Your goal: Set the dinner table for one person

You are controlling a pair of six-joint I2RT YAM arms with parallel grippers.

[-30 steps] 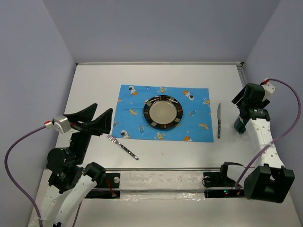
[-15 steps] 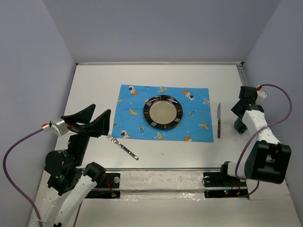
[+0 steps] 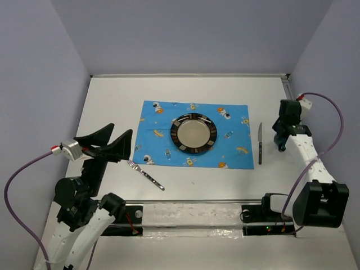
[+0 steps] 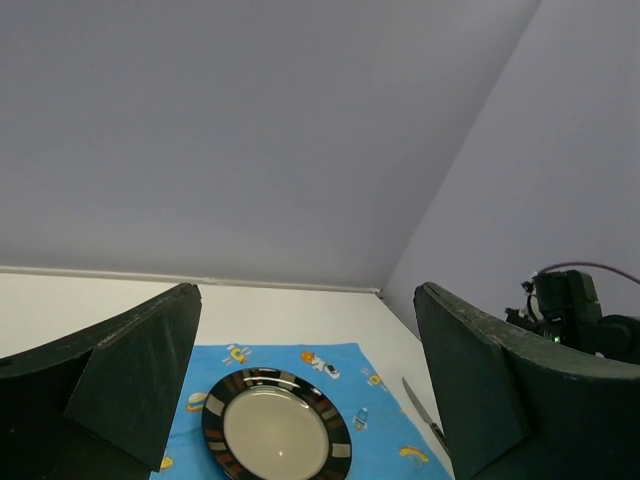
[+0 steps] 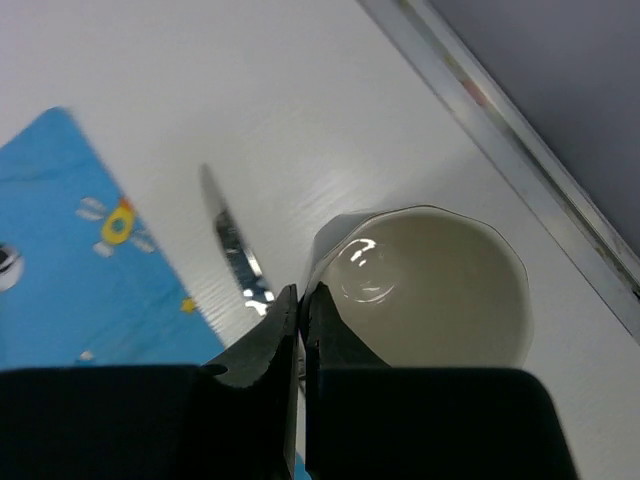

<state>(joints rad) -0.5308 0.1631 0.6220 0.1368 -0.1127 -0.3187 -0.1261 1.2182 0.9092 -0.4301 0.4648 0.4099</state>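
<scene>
White tabletop (image 3: pixel 112 101) carries a blue mat (image 3: pixel 163 121); right of it the right tool (image 5: pixel 301 292) pinches a cup (image 5: pixel 430 290) by its rim, left of it the left tool (image 3: pixel 123 128) gapes.

Top view looks down on the dinner table (image 3: pixel 112 101); both wrist views also catch the knife (image 3: pixel 260 143), the right closely.

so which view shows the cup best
Right wrist: the cup fills much of the frame, its rim and pale inside clear. Top external has it almost hidden under the right pincer. The left wrist view does not show it.
</scene>
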